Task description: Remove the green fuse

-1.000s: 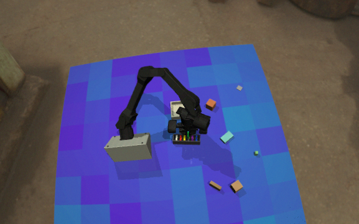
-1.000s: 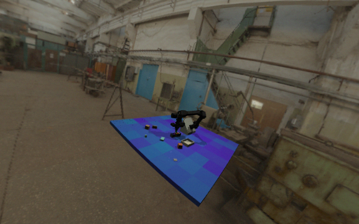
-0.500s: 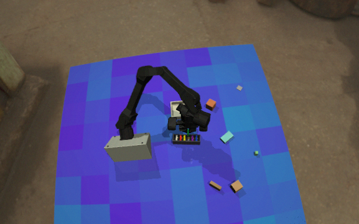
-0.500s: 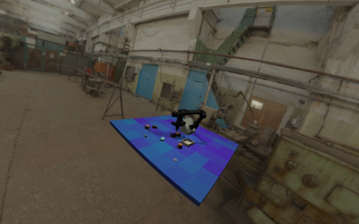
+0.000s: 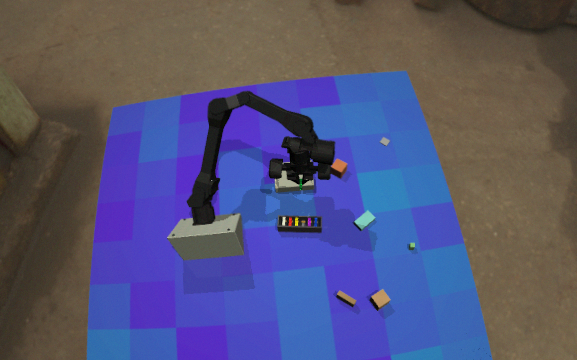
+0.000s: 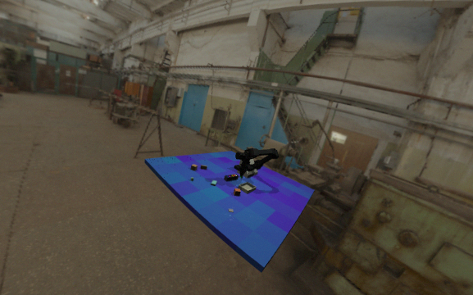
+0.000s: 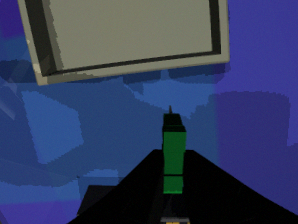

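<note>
You see a desk with a matt, flat finish in blue and violet squares, smooth and without sheen. The arm looks like matt black plastic or painted metal; you cannot tell which. Its base box reads as dull grey painted metal with small dark fastener dots on top. The tray has a pale, chalky matt floor and a darker inner wall. The green fuse looks like smooth matt plastic, with a thin dark tip. The black fingers show no gloss. The fuse block looks dull black. The floor around you is rough, stained concrete.
</note>
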`<state>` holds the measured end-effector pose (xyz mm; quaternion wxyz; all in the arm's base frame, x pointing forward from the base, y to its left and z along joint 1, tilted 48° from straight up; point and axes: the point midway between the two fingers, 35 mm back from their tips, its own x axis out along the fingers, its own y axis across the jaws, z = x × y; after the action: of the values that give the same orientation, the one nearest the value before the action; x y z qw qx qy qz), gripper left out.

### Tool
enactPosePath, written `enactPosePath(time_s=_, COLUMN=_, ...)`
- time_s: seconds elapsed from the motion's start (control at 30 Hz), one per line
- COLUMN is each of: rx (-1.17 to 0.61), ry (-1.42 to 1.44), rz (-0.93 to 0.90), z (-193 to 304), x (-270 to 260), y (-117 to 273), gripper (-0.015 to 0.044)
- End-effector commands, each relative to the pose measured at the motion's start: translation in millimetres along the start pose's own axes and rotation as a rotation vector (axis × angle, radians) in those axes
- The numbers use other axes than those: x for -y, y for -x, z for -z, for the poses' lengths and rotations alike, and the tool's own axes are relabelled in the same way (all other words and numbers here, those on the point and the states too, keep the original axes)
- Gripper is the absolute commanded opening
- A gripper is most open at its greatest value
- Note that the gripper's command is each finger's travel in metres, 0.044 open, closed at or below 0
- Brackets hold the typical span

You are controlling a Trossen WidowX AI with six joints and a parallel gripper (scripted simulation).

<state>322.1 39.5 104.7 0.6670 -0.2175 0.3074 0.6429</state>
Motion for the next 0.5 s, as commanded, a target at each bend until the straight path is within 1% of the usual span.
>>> enactPosePath(time_s=0.0, rx=0.008, ry=0.002, rz=0.004, z=-30.8, x=-10.1, y=1.6, gripper=0.0)
enactPosePath(time_s=0.23, rx=0.022, ry=0.004, rz=-0.002, z=-73.8, x=-30.4, y=1.8, gripper=0.0)
enactPosePath(time_s=0.47, rx=0.022, ry=0.004, rz=-0.002, z=-74.9, x=-30.9, y=-0.6, gripper=0.0)
